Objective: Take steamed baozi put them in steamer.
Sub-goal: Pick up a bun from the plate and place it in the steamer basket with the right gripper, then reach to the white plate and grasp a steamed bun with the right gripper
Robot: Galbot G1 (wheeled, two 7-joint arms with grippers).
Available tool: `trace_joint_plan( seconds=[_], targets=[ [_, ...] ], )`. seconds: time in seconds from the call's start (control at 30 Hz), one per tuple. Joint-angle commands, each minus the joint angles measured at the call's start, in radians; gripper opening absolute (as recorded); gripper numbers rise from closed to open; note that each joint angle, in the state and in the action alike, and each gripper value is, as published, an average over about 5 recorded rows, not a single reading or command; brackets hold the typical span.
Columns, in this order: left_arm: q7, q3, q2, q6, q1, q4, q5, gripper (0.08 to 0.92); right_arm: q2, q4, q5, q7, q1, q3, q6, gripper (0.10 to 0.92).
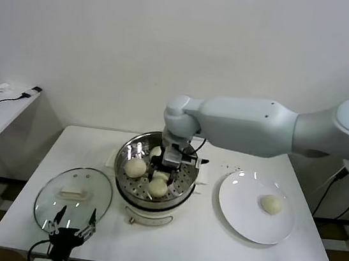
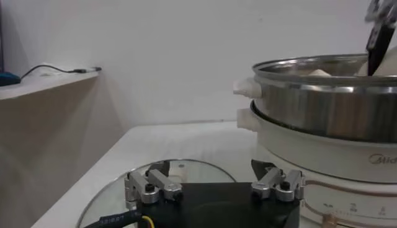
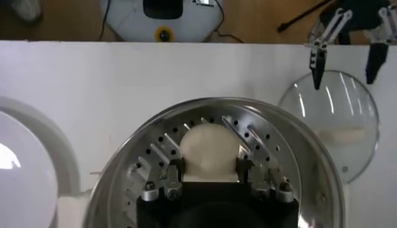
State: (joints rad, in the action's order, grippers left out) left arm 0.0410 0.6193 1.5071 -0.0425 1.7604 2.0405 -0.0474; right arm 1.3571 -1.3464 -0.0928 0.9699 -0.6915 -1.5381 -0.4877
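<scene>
Head view: the right gripper (image 1: 169,163) is reaching into the steamer (image 1: 128,152), a shiny steel pot with a perforated tray, where two smooth domed baozi (image 1: 135,168) are lying free. A fourth bun (image 1: 271,204) is sitting on the flat white plate (image 1: 241,207). Right wrist view alone is showing the grip: the fingers (image 3: 175,172) are pinching a cream-white bun (image 3: 209,151) from both sides over the tray. The left gripper (image 1: 74,225), jaws spread wide and holding nothing, is hovering at the round glass lid (image 1: 57,187).
</scene>
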Motion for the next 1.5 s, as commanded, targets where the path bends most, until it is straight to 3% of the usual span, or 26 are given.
trace_joint_plan(
  seconds=[0.03, 0.2, 0.47, 0.63, 0.8, 0.9, 1.13, 1.5],
  targets=[
    [0.001, 0.001, -0.001, 0.000, 0.001, 0.000, -0.002, 0.823, 0.095, 0.115, 0.066, -0.025, 0.099, 0.015, -0.062, 0.568],
    [0.003, 0.002, -0.002, 0.001, 0.001, -0.001, -0.003, 0.823, 0.105, 0.146, 0.024, 0.002, 0.089, 0.024, -0.068, 0.610],
    [0.004, -0.005, 0.001, 0.006, 0.006, -0.001, -0.001, 0.823, 0.067, 0.150, -0.076, 0.065, 0.010, 0.019, -0.100, 0.806],
    [0.003, -0.011, 0.004, 0.006, 0.008, 0.003, 0.005, 0.823, 0.004, 0.180, -0.218, 0.103, -0.102, 0.004, -0.095, 0.822],
    [0.003, -0.015, 0.005, 0.005, 0.010, 0.010, 0.007, 0.823, -0.099, 0.273, -0.513, 0.154, -0.239, -0.103, 0.073, 0.823],
    [0.002, -0.014, 0.004, 0.006, 0.012, 0.013, 0.007, 0.823, -0.212, 0.285, -0.595, 0.180, -0.301, -0.174, 0.255, 0.823],
    [0.001, -0.004, -0.002, 0.009, 0.013, 0.014, -0.001, 0.823, -0.487, 0.184, -0.538, 0.141, -0.272, -0.300, 0.538, 0.823],
    [-0.005, 0.007, 0.011, 0.001, 0.003, 0.011, -0.006, 0.823, -0.655, 0.248, -0.351, 0.106, 0.029, -0.210, 0.570, 0.823]
  ],
)
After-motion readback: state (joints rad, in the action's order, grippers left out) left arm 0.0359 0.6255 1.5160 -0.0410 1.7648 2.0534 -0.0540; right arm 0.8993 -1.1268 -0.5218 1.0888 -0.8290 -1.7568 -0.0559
